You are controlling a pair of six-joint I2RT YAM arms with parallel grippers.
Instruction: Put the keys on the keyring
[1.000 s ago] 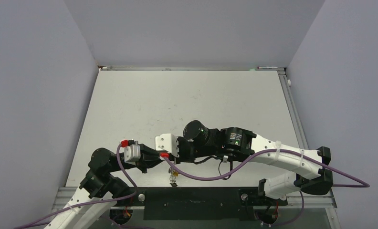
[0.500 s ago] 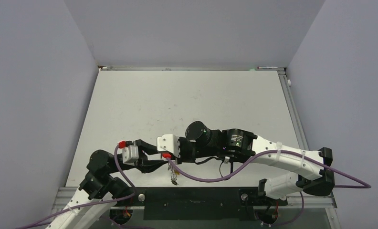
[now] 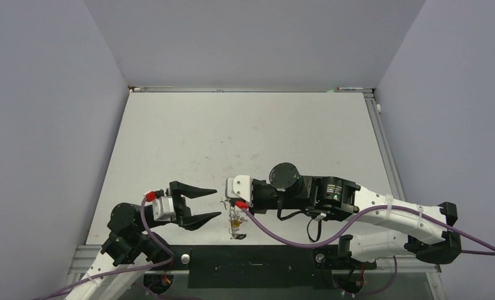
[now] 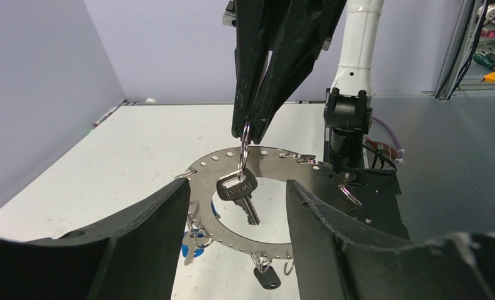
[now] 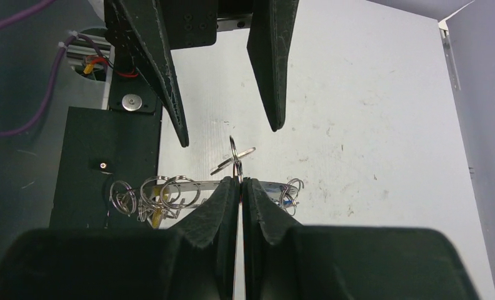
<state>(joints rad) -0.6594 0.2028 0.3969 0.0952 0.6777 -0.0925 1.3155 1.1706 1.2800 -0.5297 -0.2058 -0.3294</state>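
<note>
"Any writing you can read?"
"There are stamped letters on the silver key (image 4: 237, 189), something like DADAO. The right arm's labels (image 3: 337, 194) are too small."
"And the arms?"
"They reach toward each other, high over the near edge of the table (image 3: 245, 137). The right pincer (image 4: 248, 131) is clamped on a small split ring (image 4: 244, 150) carrying that key. The left pincer (image 3: 218, 203) gapes wide, holding nothing."
"The keyring (image 4: 276, 157)?"
"Just under the right pincer, between the two. The left fingers (image 4: 151, 231) partly hide it, and I can't tell if it touches the table."

Robotics lab cell, plain lavender walls (image 3: 45, 112), white table (image 3: 189, 137), two bolted robot arms (image 3: 332, 197)
</note>
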